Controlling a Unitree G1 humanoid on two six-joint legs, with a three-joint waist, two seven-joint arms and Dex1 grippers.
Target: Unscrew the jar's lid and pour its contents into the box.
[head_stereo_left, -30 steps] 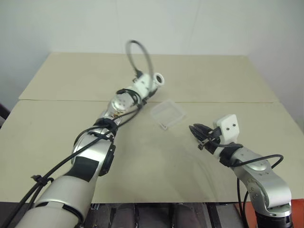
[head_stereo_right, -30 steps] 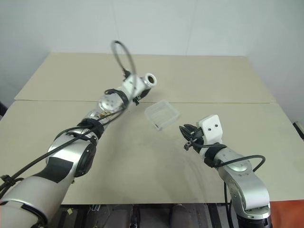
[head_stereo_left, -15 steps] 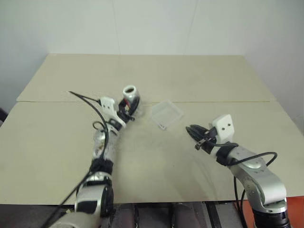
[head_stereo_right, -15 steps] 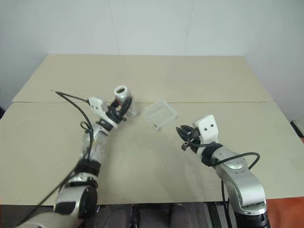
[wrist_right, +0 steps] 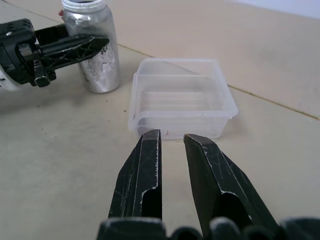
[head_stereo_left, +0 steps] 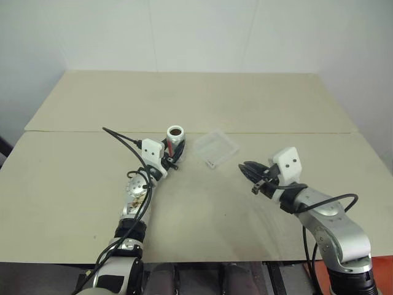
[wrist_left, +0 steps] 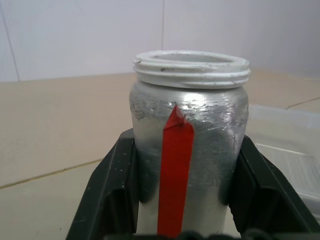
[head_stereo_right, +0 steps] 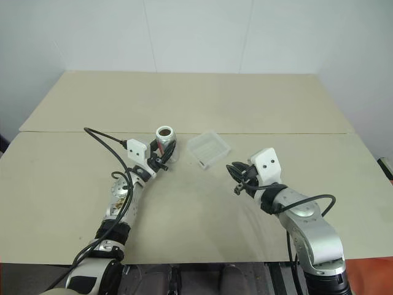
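Now left gripper (head_stereo_left: 172, 155) clamps jar (head_stereo_left: 175, 139), upright, lid off, mid-tabletop, just left of box (head_stereo_left: 216, 147). Mouth dark inside; contents unclear. Pour step in hand, judged: next lift jar, tip over box. Right gripper (head_stereo_left: 251, 178) nearly closed, empty, near box's front corner. Path looks unobstructed.

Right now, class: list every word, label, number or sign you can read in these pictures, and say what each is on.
None can be read.
The jar has only a plain red stripe, no lettering.
The box is clear plastic, unmarked.
The table has no print either.
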